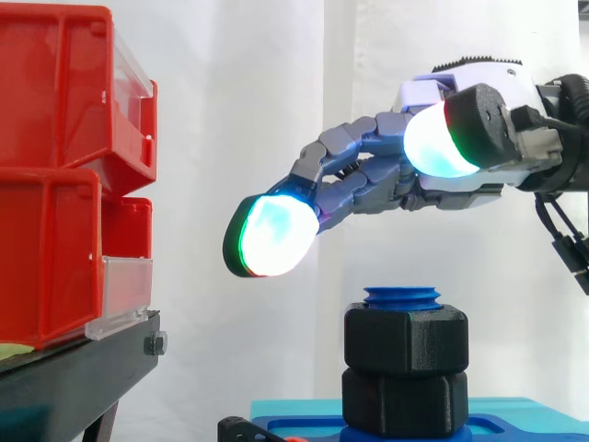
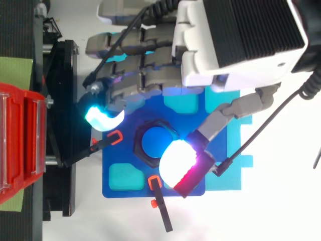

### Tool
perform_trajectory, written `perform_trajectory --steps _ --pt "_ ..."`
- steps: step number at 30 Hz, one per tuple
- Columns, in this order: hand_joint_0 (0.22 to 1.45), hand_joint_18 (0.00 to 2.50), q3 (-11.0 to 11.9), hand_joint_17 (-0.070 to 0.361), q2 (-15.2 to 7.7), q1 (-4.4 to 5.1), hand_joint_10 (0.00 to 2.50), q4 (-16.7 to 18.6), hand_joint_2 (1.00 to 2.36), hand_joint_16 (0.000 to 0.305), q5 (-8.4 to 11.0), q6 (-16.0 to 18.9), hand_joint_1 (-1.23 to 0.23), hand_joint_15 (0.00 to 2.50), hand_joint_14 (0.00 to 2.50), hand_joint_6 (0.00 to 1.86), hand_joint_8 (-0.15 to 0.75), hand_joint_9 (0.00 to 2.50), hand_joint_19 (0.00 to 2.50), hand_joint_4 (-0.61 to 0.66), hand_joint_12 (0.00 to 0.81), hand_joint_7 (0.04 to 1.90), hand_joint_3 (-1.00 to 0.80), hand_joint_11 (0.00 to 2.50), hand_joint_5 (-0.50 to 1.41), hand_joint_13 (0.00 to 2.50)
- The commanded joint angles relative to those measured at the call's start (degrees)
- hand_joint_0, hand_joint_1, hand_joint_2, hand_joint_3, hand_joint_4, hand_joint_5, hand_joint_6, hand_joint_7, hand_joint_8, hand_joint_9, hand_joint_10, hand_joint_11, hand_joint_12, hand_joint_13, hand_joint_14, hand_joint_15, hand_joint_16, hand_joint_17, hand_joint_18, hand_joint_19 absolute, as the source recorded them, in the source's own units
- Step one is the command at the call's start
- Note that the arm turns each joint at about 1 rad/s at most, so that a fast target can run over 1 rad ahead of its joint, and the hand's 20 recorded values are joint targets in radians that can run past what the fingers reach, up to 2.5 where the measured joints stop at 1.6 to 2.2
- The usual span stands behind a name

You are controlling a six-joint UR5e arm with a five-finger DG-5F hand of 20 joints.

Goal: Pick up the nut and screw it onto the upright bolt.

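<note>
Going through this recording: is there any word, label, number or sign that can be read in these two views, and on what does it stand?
None can be read. The red bins, black nut, blue bolt, blue base plate, green patch and hand show no legible text.

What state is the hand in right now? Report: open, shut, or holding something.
Hand: open, fingers relaxed, holding nothing. It hovers above the black nut on the blue bolt, not touching.
</note>
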Motion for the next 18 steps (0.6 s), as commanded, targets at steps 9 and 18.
perform_trajectory --steps 9,18 --pt "0.42 0.00 -0.5 0.124 0.0 0.43 0.00 -2.1 1.00 0.055 -0.05 -0.1 -0.23 0.00 0.00 0.50 0.222 0.32 0.00 0.09 0.367 0.55 -0.50 0.00 -0.19 0.00" --pt "0.42 0.00 -2.0 0.121 0.0 0.43 0.00 -1.8 1.00 0.054 -0.23 -0.1 -0.20 0.00 0.00 0.50 0.232 0.41 0.00 0.14 0.371 0.64 -0.50 0.00 -0.15 0.00"
